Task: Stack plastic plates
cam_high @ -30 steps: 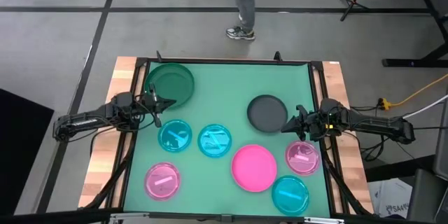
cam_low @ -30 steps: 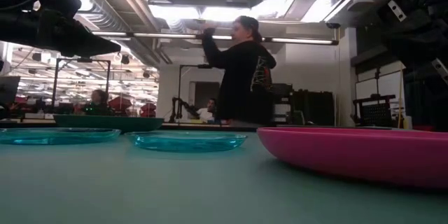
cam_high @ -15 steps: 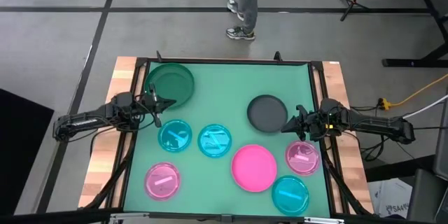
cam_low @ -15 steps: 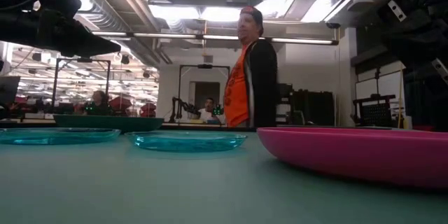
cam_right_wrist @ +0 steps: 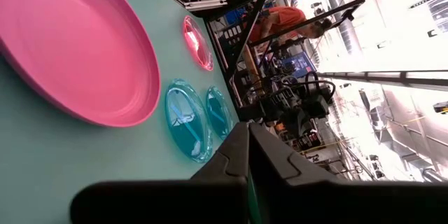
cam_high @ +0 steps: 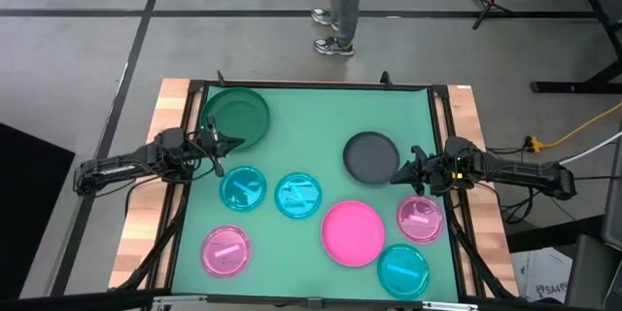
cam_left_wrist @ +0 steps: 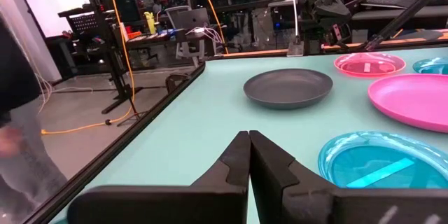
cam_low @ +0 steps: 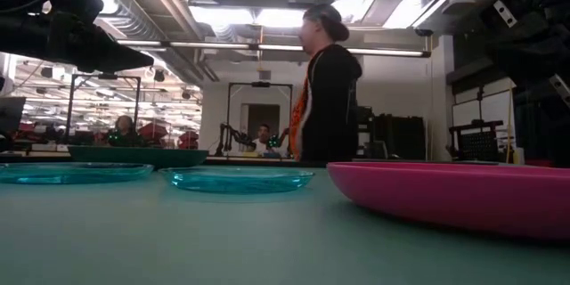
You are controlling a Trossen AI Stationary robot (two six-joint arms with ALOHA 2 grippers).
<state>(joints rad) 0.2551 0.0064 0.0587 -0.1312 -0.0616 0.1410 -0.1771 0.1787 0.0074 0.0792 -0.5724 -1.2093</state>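
Note:
Eight plates lie apart, flat on the green mat. They are a dark green one (cam_high: 236, 117) at the far left, a dark grey one (cam_high: 370, 155), a solid pink one (cam_high: 352, 232), two translucent pink ones (cam_high: 421, 218) (cam_high: 225, 251) and three cyan ones (cam_high: 242, 189) (cam_high: 298, 195) (cam_high: 402, 269). My left gripper (cam_high: 228, 143) is shut and empty above the mat, between the green plate and the left cyan plate. My right gripper (cam_high: 397, 177) is shut and empty, just off the grey plate's near right rim. The wrist views show the left fingers (cam_left_wrist: 249, 143) and the right fingers (cam_right_wrist: 248, 133) closed together.
A raised black frame (cam_high: 311, 85) and wooden side strips (cam_high: 146, 224) border the mat. A person (cam_low: 325, 89) stands beyond the far edge. Bare mat (cam_high: 301, 126) lies between the green and grey plates.
Neither arm nor any plate has moved. The person beyond the far edge has turned around and shifted a little.

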